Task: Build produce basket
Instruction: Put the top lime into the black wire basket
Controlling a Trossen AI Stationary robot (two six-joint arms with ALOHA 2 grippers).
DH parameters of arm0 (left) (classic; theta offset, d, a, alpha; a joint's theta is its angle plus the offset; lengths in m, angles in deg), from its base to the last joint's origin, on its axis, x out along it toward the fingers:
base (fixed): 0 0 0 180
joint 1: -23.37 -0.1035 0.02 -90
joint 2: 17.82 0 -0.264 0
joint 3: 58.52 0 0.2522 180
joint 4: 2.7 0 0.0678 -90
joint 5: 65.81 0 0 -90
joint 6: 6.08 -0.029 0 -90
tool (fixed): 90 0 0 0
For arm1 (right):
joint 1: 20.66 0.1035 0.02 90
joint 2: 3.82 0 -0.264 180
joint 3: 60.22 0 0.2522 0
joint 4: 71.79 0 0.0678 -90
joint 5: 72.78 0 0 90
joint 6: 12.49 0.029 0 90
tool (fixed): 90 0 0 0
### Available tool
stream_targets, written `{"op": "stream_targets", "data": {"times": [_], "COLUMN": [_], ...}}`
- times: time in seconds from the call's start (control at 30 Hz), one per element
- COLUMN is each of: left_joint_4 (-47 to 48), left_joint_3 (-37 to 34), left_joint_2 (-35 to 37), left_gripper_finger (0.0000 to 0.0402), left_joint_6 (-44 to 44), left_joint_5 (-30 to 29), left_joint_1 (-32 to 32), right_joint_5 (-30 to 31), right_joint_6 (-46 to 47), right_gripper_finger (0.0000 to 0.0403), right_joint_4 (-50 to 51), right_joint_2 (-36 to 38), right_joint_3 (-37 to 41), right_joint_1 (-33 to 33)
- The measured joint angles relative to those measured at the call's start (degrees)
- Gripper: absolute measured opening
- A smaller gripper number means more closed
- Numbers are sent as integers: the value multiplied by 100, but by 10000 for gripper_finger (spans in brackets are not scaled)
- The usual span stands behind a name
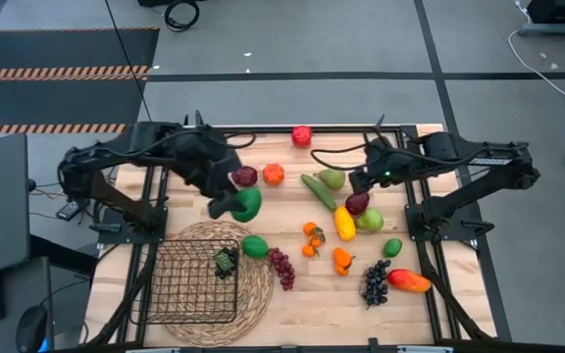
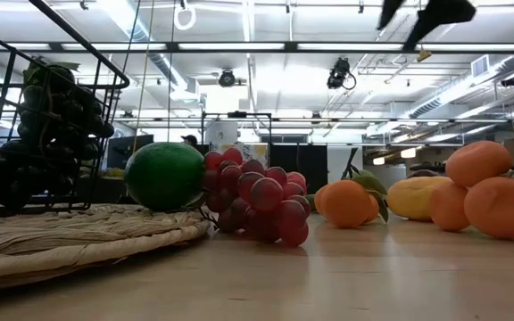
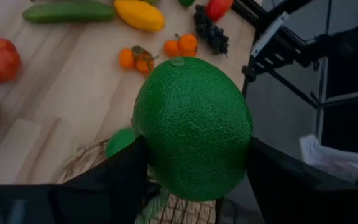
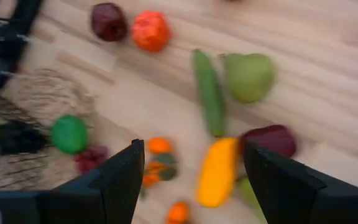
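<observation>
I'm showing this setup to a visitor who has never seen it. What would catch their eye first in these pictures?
Most striking is the big green fruit clamped in the left gripper, held above the table just beyond the round straw mat. Next comes the colourful scatter of toy produce across the middle and right of the wooden table. The black wire basket on the mat holds just one dark bunch, and the right gripper hovers open over the scattered produce.

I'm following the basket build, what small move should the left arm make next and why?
Probably carry on toward the basket and stop above it before letting go. The left gripper is shut on a big green fruit and hangs over the table just short of the woven mat. The basket holds only one dark piece, so there is room.
</observation>
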Motion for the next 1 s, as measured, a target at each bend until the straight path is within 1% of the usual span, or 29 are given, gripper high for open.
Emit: {"op": "stream_targets", "data": {"times": [0.17,0.37,0.47,0.7,0.83,1.0], "left_joint_4": [502,1069,1248,1438,1542,1631], "left_joint_3": [0,-1,0,-10,-59,-59], "left_joint_2": [283,511,575,566,420,121], "left_gripper_finger": [251,252,254,253,254,252], "left_joint_6": [-2,32,277,1401,1956,2199], "left_joint_5": [-99,-109,-132,-207,-334,-630], "left_joint_1": [206,523,715,1324,1778,2331], "right_joint_5": [-386,-1230,-1509,-1623,-1876,-1799], "right_joint_6": [48,311,206,-520,-1042,-1501], "right_gripper_finger": [276,276,276,276,276,274], "right_joint_4": [-938,-1745,-1748,-1676,-1570,-1209], "right_joint_2": [-424,-920,-1104,-1181,-1005,-636], "right_joint_3": [-2,-1,0,0,0,0], "right_joint_1": [1,211,382,661,769,869]}}
